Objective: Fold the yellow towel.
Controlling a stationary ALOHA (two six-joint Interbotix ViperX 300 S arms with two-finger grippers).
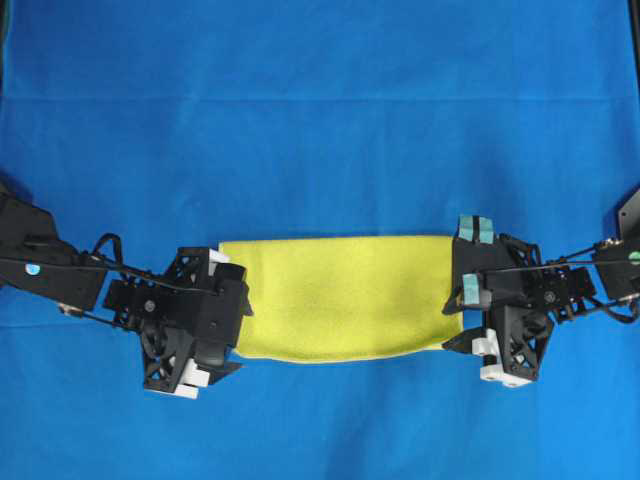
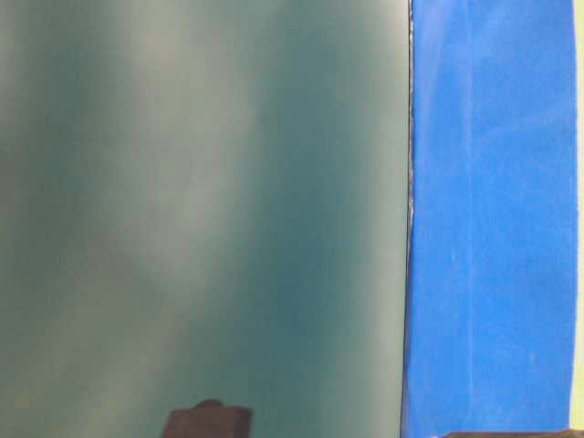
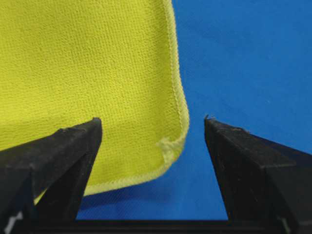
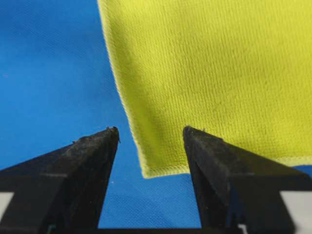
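Note:
The yellow towel [image 1: 340,298] lies on the blue cloth as a wide rectangle, folded, with a pale hem along its near edge. My left gripper [image 1: 238,318] is at its left end and stands open. In the left wrist view a rounded towel corner [image 3: 168,146] sits between the spread fingers [image 3: 73,146], slightly raised over its shadow, and nothing is gripped [image 3: 152,122]. My right gripper [image 1: 458,300] is at the towel's right end, also open. In the right wrist view [image 4: 151,129] a flat towel corner [image 4: 161,161] lies between the black fingertips [image 4: 204,146], untouched.
A large blue cloth [image 1: 320,120] covers the whole table around the towel. The table-level view shows a blurred teal surface [image 2: 201,219], a strip of the blue cloth [image 2: 493,219] and dark objects at the bottom edge; neither towel nor grippers appear there.

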